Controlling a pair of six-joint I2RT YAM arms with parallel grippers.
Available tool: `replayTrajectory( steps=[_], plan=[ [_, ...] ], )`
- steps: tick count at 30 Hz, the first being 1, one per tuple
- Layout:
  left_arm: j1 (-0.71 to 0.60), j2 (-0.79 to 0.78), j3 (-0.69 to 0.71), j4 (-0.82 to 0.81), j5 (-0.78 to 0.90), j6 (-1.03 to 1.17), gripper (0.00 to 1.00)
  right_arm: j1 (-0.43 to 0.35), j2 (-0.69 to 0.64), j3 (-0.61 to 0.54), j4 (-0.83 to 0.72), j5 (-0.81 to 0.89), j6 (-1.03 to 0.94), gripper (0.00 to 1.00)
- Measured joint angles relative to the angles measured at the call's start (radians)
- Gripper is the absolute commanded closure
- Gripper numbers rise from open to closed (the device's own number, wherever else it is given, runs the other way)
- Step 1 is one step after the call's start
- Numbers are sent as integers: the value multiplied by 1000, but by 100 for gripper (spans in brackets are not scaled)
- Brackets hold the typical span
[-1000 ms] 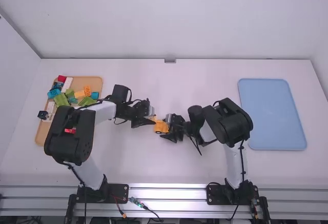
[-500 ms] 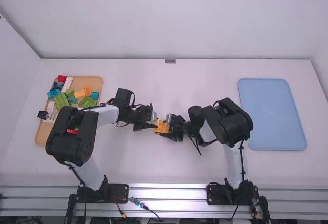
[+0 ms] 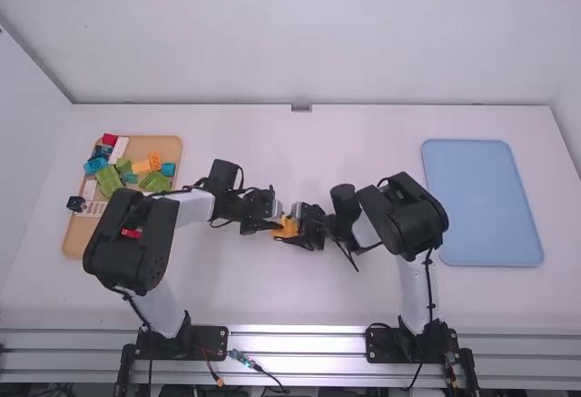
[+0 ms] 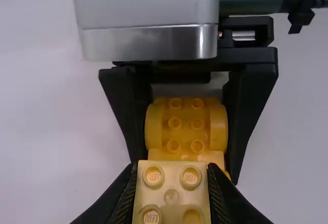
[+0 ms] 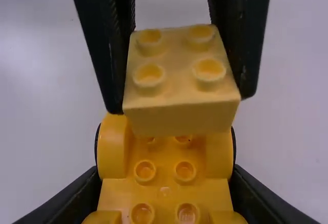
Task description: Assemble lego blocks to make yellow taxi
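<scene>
Midway between the bench's [image 3: 272, 297] side edges, your left claw [image 3: 279, 224] grips a four-stud yellow brick [image 5: 177, 93], your right claw [image 3: 293, 226] the taxi body [image 5: 164, 175].

The high view is bright and evenly lit, with soft light over the pale bench [image 3: 363, 143] and wall [image 3: 272, 52]. White glare streaks the metal rail [image 3: 295, 341], while the black parts of both arms sink into dark patches with little detail. The left wrist view is dimmer: the near yellow block [image 4: 171, 183] looks pale and washed out, the rounded yellow piece [image 4: 186, 124] beyond it lies in deeper shade, and a sheen runs along the silver case [image 4: 148, 39]. In the right wrist view, the block's studded top catches light; the bench behind is a soft, blurred grey.
</scene>
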Motion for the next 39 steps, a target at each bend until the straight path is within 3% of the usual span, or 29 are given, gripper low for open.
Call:
replayTrajectory(
  steps=[39],
  plan=[
    [0,66,-44,198,38,-93,98,0,8,17,2,-10,-8,66]
  ],
)
